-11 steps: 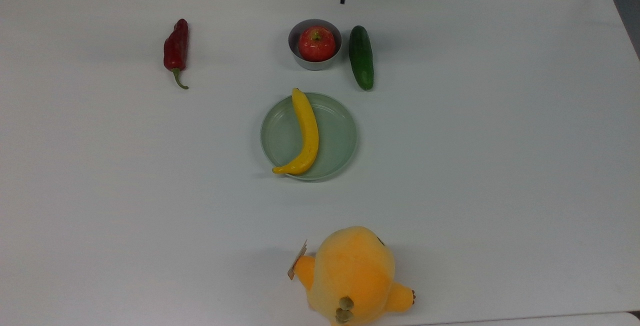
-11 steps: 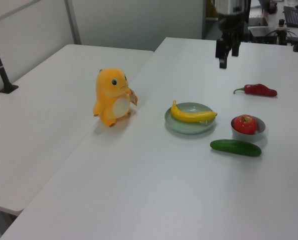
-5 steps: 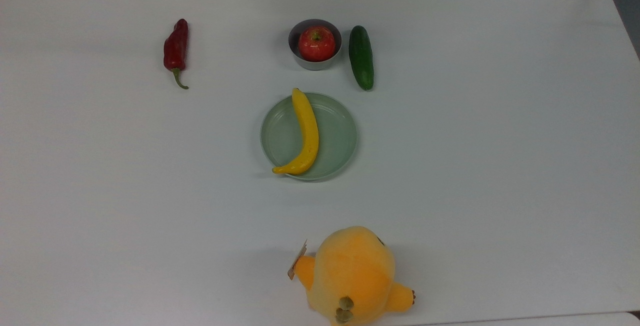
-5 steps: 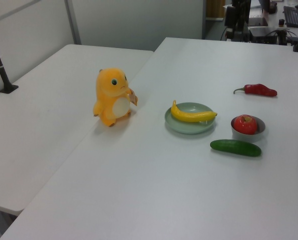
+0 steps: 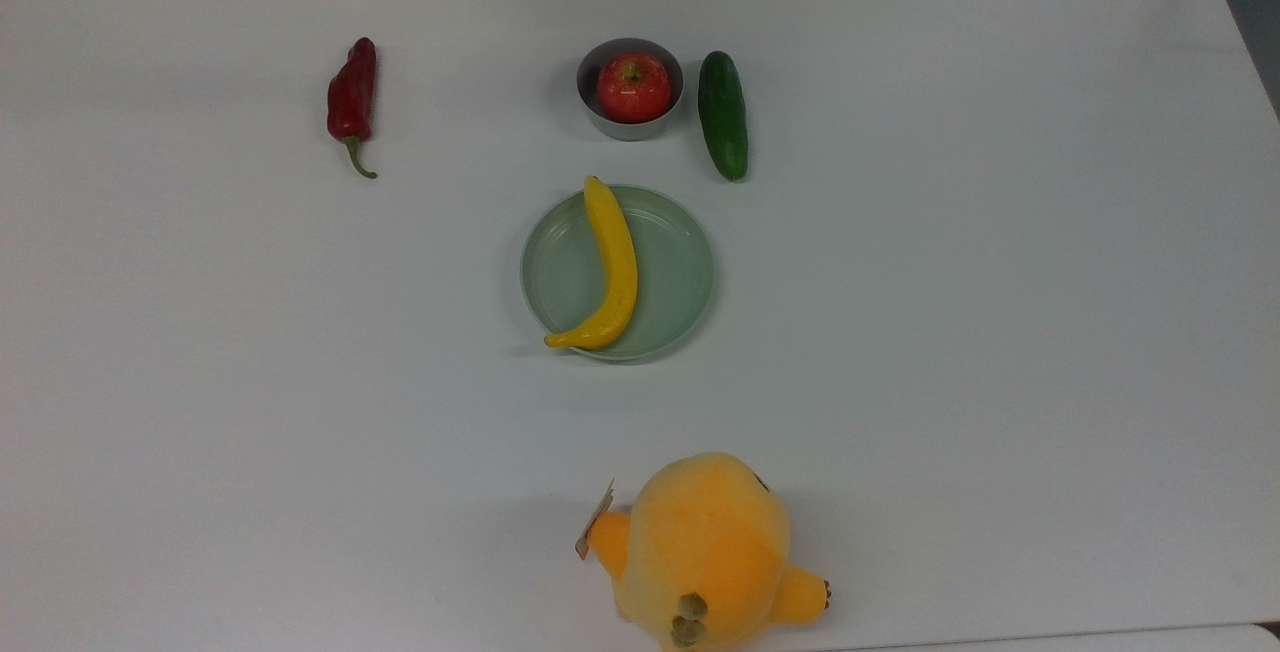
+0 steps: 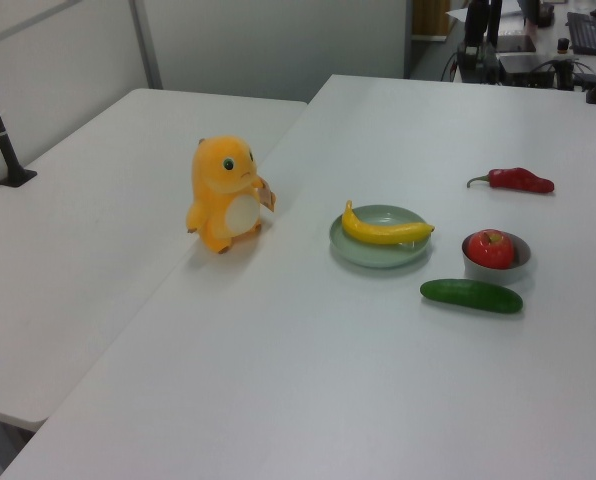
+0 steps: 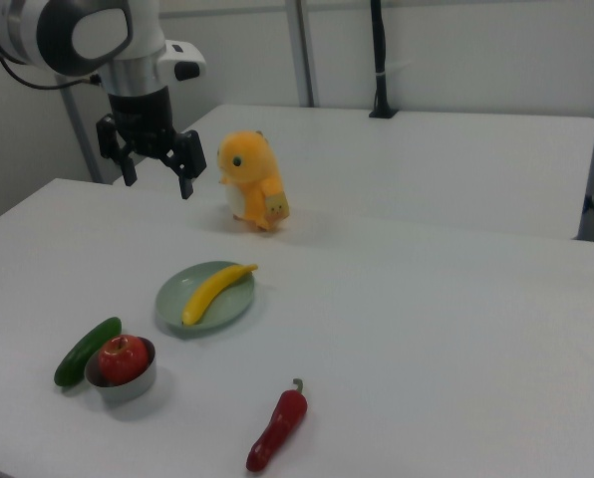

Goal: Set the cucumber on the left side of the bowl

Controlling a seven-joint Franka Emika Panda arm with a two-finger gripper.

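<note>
- Since the earlier pictures the arm has gone up and away: one second ago the claw was hanging over the far edge of the table in the top view and the left view, and now it is off the table in the top view and still shows at the top of the left view. The things on the table have not moved.
- In the right view the claw point(image 7: 155, 169) hangs high above the table point(image 5: 950, 332), with its two fingers apart and nothing between them.
- The cucumber point(image 5: 722, 114) lies flat on the table just beside the bowl point(image 5: 608, 122), perhaps touching its wall. It is on the top view's right of the bowl, and on the right view's left of it.
- The bowl holds a red apple point(image 5: 633, 87).
- I judge that the task is finished or almost finished: the cucumber rests alone next to the bowl, and the claw is free and lifted away. Which side counts as "left" depends on the viewpoint, so I cannot confirm this fully.
- Relative to the claw, in the right view the cucumber point(image 7: 87, 351) is well below it and a little toward the right view's left, well apart from the fingers. The bowl point(image 7: 128, 382) is just beside it.
- The plate point(image 5: 680, 272) with the banana point(image 5: 612, 267), the red chili pepper point(image 5: 352, 97) and the orange plush toy point(image 5: 705, 547) stay out of this work.
</note>
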